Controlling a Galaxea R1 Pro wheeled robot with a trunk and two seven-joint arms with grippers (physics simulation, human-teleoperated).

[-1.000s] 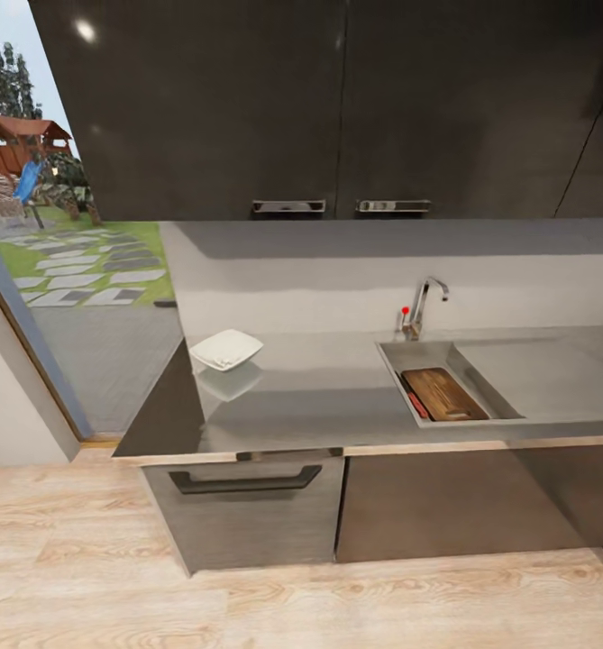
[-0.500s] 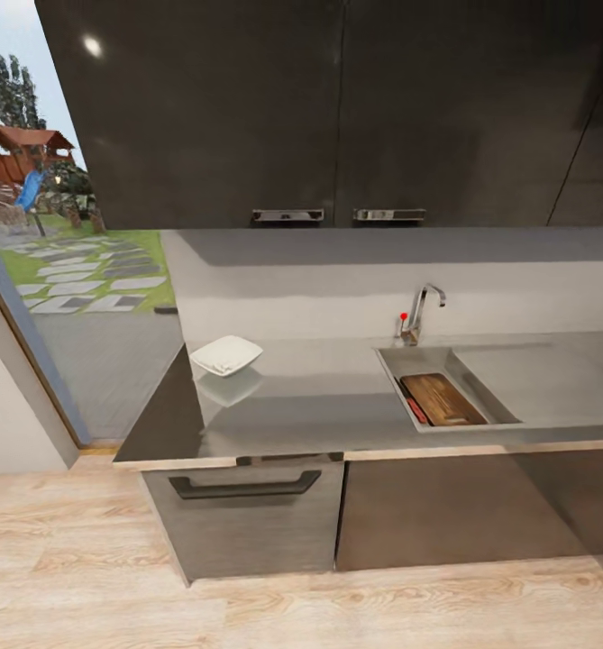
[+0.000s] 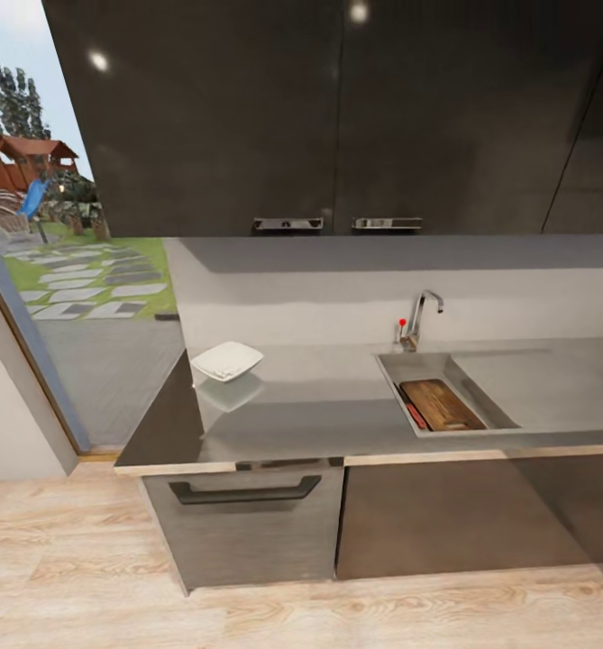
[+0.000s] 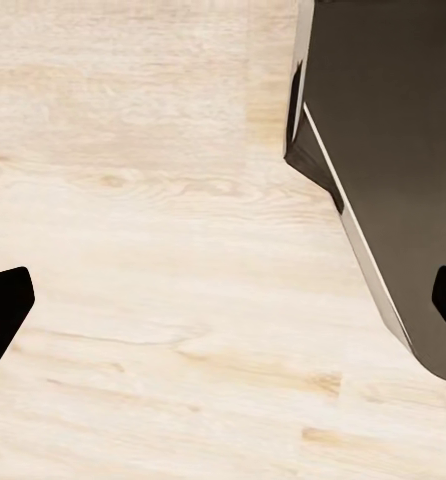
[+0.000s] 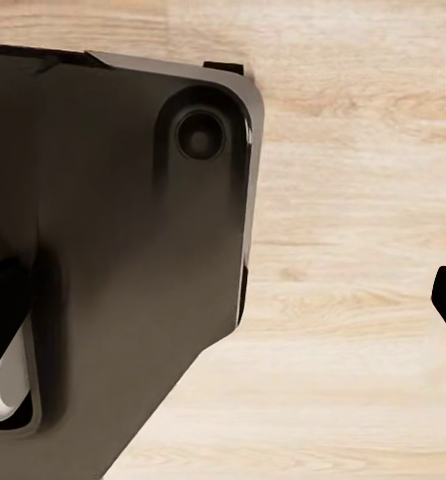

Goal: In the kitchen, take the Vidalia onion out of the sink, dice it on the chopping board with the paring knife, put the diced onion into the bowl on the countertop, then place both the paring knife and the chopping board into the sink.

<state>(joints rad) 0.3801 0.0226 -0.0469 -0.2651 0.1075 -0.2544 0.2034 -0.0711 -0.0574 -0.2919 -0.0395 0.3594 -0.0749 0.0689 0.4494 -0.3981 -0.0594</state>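
- Against the pictures of a moment ago the whole head view has slid: the upper cabinets take up more of it and the long glossy grey worktop looks a little smaller. That is the camera moving, not the things; I judge the robot is backing off.
- Meaning for the task: the dark brown wooden chopping board lies inside the rectangular grey steel sink, with the red-handled paring knife touching the board's side farther from the drainboard. The closing step looks done.
- The white squarish bowl stands on the worktop, well apart from the sink, on the side away from the drainboard. Whether it holds anything is too small to tell.
- Count: one board, one knife, one bowl, one sink, one angular chrome tap behind the sink.
- Left tool: black fingertips spread wide over pale wooden floor, holding nothing.
- Right tool: one fingertip at the frame edge; I cannot tell its state.
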